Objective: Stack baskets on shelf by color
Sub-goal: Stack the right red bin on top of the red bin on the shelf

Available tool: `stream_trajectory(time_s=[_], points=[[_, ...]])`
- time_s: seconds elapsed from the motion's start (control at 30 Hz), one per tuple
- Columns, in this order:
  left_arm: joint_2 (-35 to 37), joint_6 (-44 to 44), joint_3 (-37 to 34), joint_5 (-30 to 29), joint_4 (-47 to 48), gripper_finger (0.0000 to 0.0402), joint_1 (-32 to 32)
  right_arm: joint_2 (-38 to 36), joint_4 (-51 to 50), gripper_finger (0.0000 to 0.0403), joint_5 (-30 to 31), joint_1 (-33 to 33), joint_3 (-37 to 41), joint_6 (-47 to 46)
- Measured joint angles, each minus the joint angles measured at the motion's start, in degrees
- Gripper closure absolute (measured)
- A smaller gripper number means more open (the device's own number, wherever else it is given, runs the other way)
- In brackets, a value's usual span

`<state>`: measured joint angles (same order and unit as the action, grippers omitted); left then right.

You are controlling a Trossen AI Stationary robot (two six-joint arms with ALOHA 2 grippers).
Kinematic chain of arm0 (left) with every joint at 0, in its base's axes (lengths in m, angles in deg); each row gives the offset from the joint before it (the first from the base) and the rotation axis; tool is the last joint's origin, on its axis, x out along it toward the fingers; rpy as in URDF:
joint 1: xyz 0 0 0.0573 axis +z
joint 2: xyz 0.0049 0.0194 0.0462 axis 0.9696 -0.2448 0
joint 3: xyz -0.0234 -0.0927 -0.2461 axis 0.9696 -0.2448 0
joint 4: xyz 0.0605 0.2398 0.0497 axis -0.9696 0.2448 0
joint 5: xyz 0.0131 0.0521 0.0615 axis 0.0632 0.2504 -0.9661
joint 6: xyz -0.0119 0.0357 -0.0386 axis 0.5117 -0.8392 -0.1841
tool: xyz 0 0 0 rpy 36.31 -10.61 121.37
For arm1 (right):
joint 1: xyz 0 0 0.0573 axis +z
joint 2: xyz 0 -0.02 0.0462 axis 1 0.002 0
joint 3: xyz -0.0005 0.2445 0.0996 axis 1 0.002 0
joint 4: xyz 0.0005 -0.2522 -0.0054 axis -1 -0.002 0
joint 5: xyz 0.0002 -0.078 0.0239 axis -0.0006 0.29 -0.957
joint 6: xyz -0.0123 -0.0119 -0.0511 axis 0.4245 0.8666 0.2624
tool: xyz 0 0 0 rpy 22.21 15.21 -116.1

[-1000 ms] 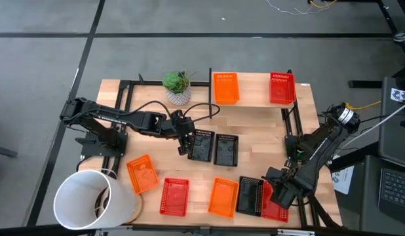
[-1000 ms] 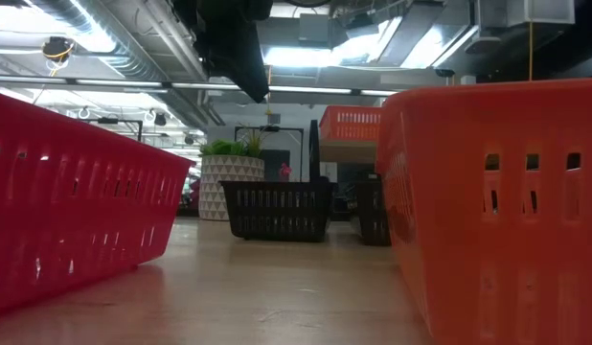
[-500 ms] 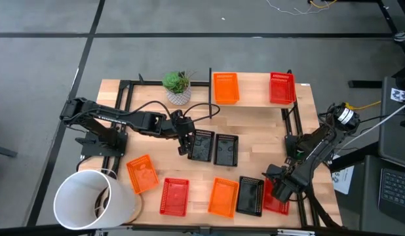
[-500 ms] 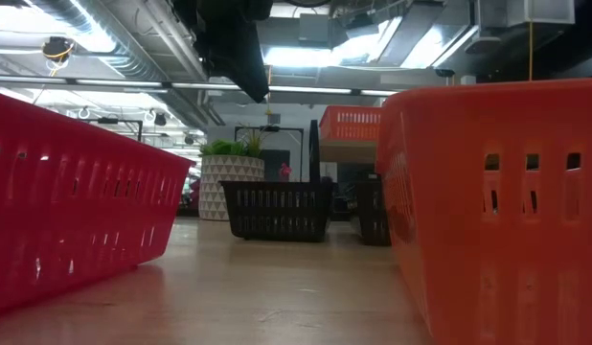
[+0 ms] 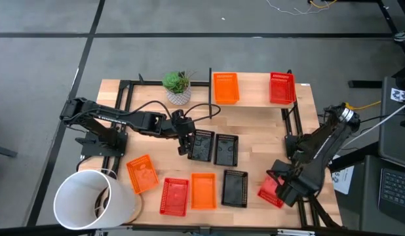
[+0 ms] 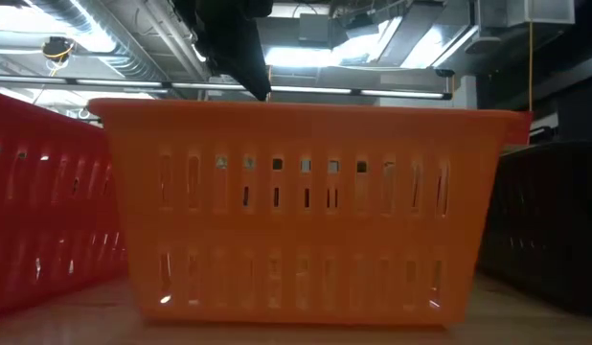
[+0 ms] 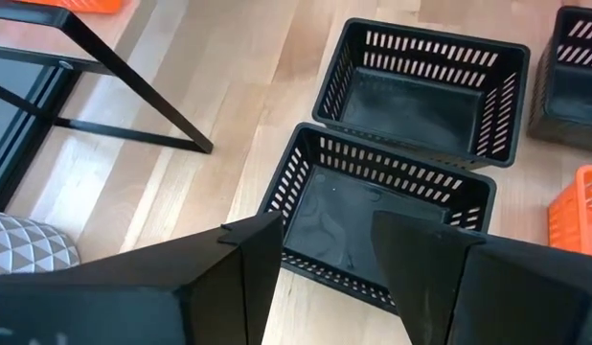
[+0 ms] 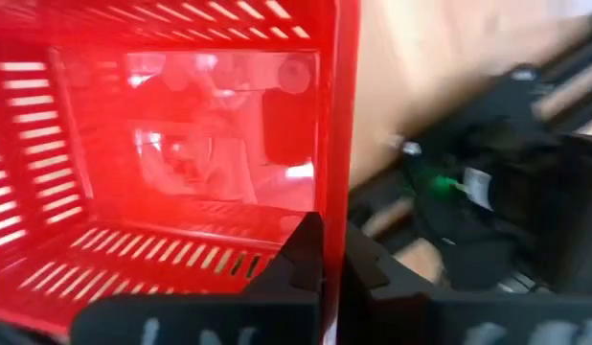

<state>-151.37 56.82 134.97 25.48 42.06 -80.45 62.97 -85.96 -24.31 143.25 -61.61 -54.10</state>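
On the shelf [image 5: 255,97] at the far edge rest an orange basket [image 5: 225,88] and a red basket [image 5: 282,88]. Two black baskets [image 5: 201,145] [image 5: 226,149] sit mid-table. Along the near edge lie an orange basket [image 5: 141,174], a red one [image 5: 174,196], an orange one [image 5: 203,191] and a black one [image 5: 234,188]. At the near right my right gripper [image 5: 281,191] is shut on a tilted red basket [image 5: 269,190]. My left gripper [image 7: 330,278] hovers open over the left black basket [image 7: 377,216]. My right gripper pinches one side wall of the red basket at its rim [image 8: 336,206], one finger [image 8: 304,254] inside the basket and one [image 8: 365,264] outside. The fingers come steeply from above, pointing down. The basket hangs tilted from that wall; I cannot tell whether its low end is on the table.
A white patterned plant pot [image 5: 178,88] stands left of the shelf. A big white bucket [image 5: 91,200] fills the near left corner. In the low view the orange basket [image 6: 301,216] blocks most of the sight, with a red one [image 6: 47,201] and a black one [image 6: 555,220] beside it.
My right gripper has shut on the red basket's wall and risen, tipping the basket up and turning it. The orange and black baskets beside it have slid along the table toward its left edge; the orange one now fills the low view.
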Motion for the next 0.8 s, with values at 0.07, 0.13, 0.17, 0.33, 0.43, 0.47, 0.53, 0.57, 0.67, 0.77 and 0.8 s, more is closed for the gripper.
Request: stream_trajectory(time_s=[0.07,0.13,0.17,0.33,0.43,0.47,0.53,0.57,0.67,0.77,0.8], points=[[0.0,0.0,0.0,0.0,0.0,0.0247,0.0,-0.2,-3.1,0.0402,3.5,0.0,-5.0,0.0],[0.0,0.0,0.0,0.0,0.0,0.0247,0.0,-1.7,-1.5,0.0402,13.4,0.1,-8.3,1.2],[0.0,0.0,0.0,0.0,-0.1,0.0247,0.0,-2.3,-2.3,0.0402,18.8,0.0,-9.7,1.4],[0.0,0.0,0.0,0.0,-0.3,0.0247,0.0,-6.6,-2.2,0.0402,46.3,-0.8,-13.6,7.9],[0.0,0.0,0.0,0.0,-0.4,0.0247,0.0,-10.4,-2.2,0.0402,59.6,-3.1,-14.2,14.7],[0.0,0.0,0.0,0.0,-0.4,0.0247,0.0,-11.8,-2.3,0.0402,63.4,-4.2,-14.4,17.2],[0.0,0.0,0.0,0.0,-0.4,0.0247,0.0,-14.9,-2.2,0.0403,70.4,-6.9,-14.6,22.8],[0.0,0.0,0.0,0.0,-0.4,0.0247,0.0,-16.6,-2.3,0.0403,73.3,-8.4,-14.9,25.6],[0.0,0.0,0.0,0.0,-0.3,0.0247,0.0,-21.7,-2.3,0.0403,79.2,-13.6,-16.5,34.5],[0.0,0.0,0.0,0.0,-0.3,0.0247,0.0,-26.1,-2.3,0.0403,80.9,-20.0,-20.0,44.0],[0.0,0.0,0.0,0.0,-0.3,0.0247,0.0,-27.5,-2.3,0.0403,81.0,-22.3,-21.7,47.4]])
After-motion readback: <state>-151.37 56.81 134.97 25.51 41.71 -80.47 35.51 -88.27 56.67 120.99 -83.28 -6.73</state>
